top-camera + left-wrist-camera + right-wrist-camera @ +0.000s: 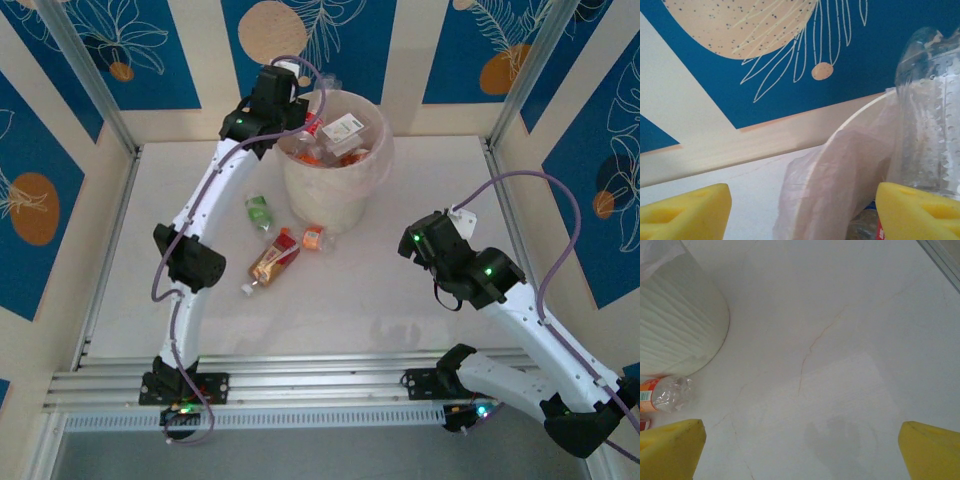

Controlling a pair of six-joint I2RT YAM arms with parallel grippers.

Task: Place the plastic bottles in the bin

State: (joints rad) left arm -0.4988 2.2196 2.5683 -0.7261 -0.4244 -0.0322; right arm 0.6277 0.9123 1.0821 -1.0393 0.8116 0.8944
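One bottle lies flat beside bin, cap pointing near-left diagonally.

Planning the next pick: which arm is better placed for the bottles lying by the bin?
Probably right. The right gripper hangs open over the table, the small orange bottle at the left of its wrist view. The left gripper is up at the rim of the bin.

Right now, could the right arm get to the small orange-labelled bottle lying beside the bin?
Probably yes. The right gripper hangs open, with bare table between it and the orange-labelled bottle. The bin close beside it might crowd the grasp.
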